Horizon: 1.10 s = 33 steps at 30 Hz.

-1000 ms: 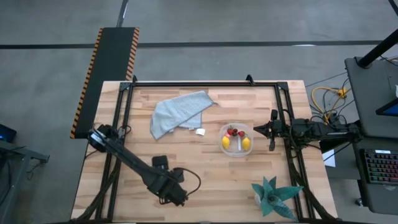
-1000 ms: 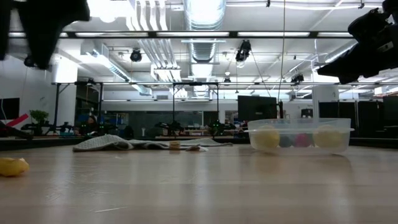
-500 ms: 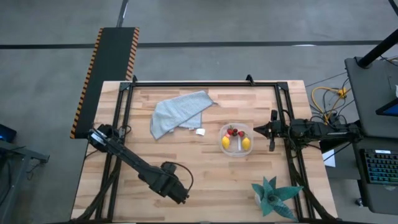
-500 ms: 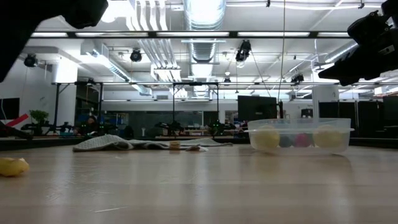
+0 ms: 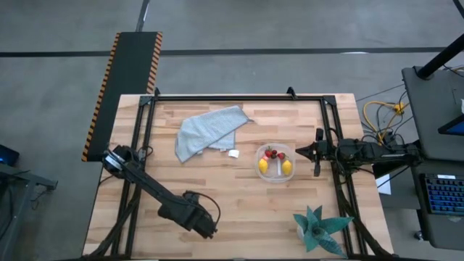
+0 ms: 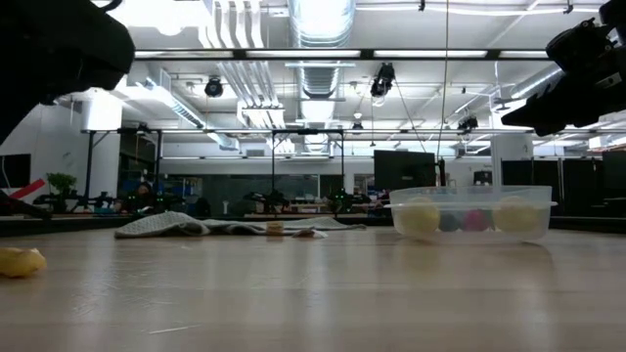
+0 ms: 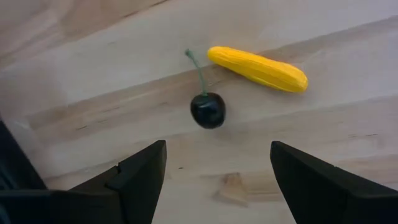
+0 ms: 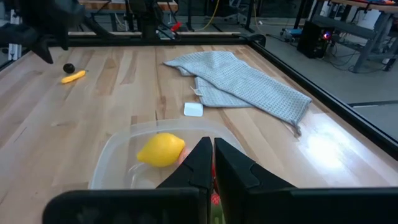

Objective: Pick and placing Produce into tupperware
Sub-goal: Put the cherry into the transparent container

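dark cherry (image 7: 208,110) and yellow stick (image 7: 258,68) on bare wood near the front edge, open left claw (image 7: 217,177) above, right claw (image 8: 210,163) closed

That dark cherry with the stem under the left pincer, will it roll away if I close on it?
Probably yes. The cherry looks round and glossy, so it may roll or squirt out if the open left pincer meets it off-centre. Its thin stem looks too slight to stop a roll. The yellow stick-like piece lies close beside it and could get nudged.
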Each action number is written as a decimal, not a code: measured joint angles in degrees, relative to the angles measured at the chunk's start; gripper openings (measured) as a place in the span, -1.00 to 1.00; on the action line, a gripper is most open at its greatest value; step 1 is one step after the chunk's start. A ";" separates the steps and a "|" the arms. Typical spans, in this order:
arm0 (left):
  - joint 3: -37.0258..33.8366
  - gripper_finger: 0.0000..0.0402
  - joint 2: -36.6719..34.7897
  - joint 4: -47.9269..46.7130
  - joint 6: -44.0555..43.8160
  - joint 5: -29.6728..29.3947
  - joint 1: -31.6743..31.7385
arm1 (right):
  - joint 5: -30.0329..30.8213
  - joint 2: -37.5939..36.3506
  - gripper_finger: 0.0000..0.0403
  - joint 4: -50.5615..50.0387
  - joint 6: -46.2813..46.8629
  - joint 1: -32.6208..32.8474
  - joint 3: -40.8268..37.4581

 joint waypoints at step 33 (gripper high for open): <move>-11.58 0.35 -0.35 11.69 -1.26 0.28 0.13 | 0.02 0.00 -0.96 -0.17 0.39 0.00 -0.33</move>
